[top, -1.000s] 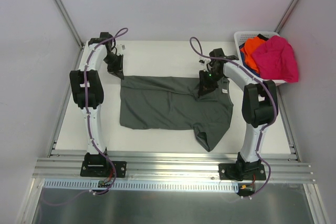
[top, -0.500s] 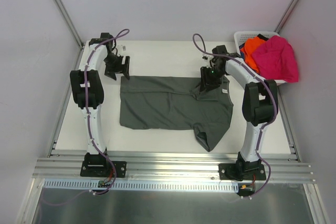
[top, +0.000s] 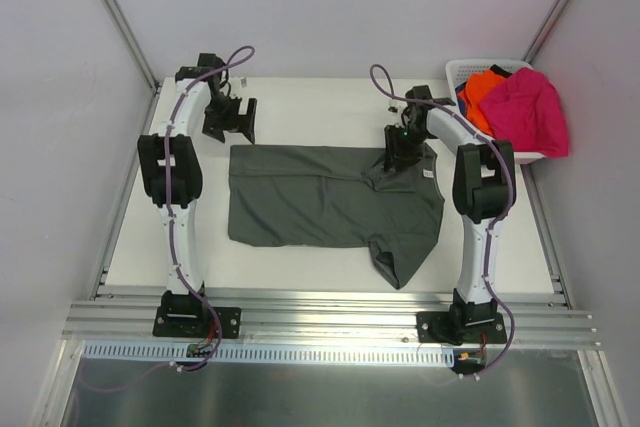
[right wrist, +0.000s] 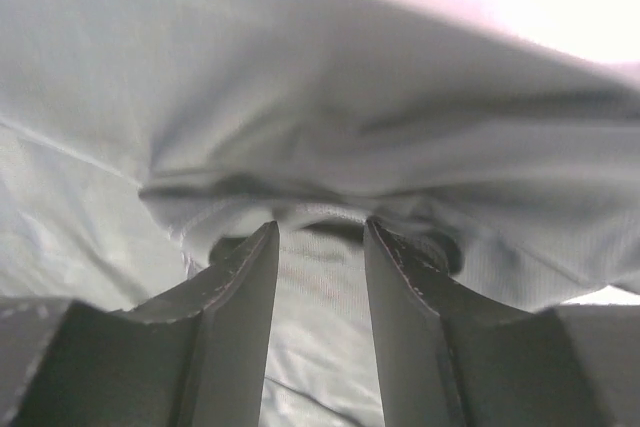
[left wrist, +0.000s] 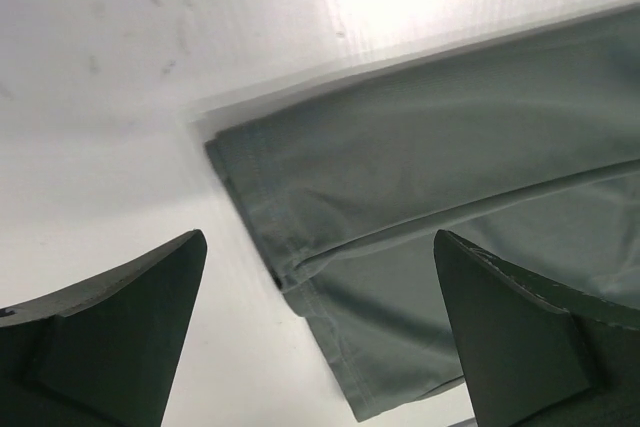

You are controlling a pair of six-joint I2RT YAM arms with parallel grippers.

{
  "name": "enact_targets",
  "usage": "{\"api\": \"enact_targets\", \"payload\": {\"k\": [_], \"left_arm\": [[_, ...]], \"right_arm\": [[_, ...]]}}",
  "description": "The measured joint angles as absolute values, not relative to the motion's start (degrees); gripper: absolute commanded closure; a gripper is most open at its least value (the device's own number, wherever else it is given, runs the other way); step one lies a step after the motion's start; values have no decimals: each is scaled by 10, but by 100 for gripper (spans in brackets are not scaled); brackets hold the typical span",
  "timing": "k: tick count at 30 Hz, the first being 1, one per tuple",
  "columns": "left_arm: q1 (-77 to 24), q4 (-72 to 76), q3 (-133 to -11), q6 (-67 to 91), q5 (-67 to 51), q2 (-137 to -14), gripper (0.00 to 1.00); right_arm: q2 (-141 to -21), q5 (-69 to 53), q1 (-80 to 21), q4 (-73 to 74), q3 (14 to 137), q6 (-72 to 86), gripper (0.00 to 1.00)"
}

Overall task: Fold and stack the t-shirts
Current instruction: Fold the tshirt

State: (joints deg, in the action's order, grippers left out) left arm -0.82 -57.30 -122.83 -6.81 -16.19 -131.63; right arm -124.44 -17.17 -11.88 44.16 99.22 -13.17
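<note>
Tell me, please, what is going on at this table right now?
Two robot arms are working on a dark grey-green t-shirt that lies partly folded on the table. The left gripper is wide open and empty, over bare table by the shirt's far left corner. The right gripper sits at the bunched sleeve with its jaws partly apart, apparently not gripping. A magenta t-shirt and an orange t-shirt wait in the white basket at the far right.

A white plastic lattice basket [top: 468, 68] stands at the far right corner of the white table [top: 310, 107]. An aluminium rail [top: 330, 319] runs along the table's near edge, with a dull metal sheet [top: 320, 392] before it. Pale walls [top: 320, 7] close in behind.
</note>
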Motion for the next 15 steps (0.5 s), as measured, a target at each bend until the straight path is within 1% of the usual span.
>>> {"api": "enact_targets", "payload": {"k": [8, 15], "left_arm": [[-38, -575, -1210, -68, -173, -1316, 1], [-37, -575, -1210, -68, -176, -1316, 2]], "right_arm": [[-1262, -171, -119, 441, 1048, -129, 57], [-1262, -171, -119, 438, 1053, -124, 57]]}}
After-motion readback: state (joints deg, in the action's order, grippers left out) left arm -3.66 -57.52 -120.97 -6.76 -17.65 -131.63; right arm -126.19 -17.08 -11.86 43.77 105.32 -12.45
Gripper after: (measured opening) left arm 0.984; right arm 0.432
